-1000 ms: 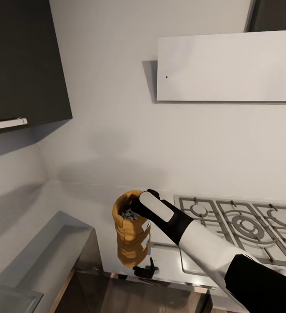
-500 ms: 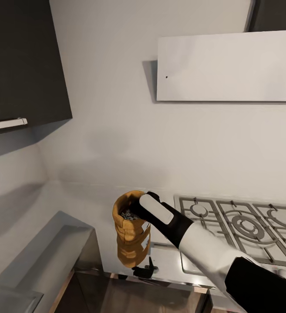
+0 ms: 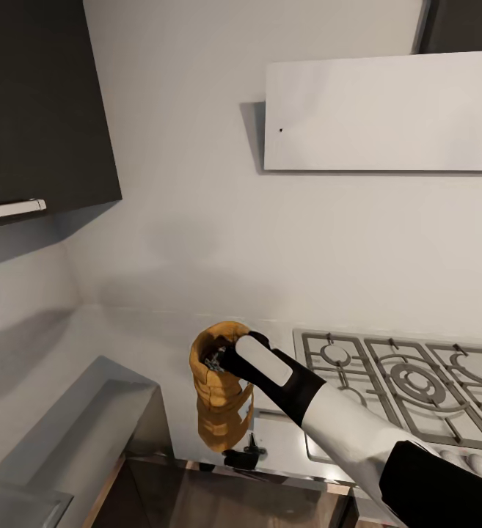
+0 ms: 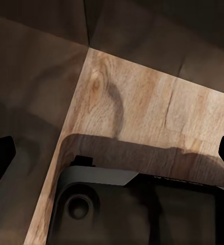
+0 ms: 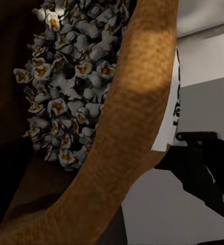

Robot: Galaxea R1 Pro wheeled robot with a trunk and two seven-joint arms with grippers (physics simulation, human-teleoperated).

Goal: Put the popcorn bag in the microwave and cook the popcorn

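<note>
One right gripper (image 3: 222, 357) has its jaws open around the popcorn bag (image 3: 215, 385) rim, the bag standing upright on the bench (image 3: 285, 440) so popcorn (image 5: 73, 81) stays in.

Head view up high, looking forward and down at the kitchen corner, with the wall (image 3: 196, 220), the gas hob (image 3: 409, 381) and the glossy countertop (image 3: 285, 440) at a middling distance. Right wrist view jammed right up against the popcorn bag (image 5: 117, 153), peering over its rim at the popcorn (image 5: 76, 76) inside, so same bag (image 3: 218, 381) as in the head view, just way closer. Left wrist view aimed down at a wooden floor (image 4: 142, 102) and a dark part of the robot (image 4: 137, 209), sharing nothing recognizable with the other two.
</note>
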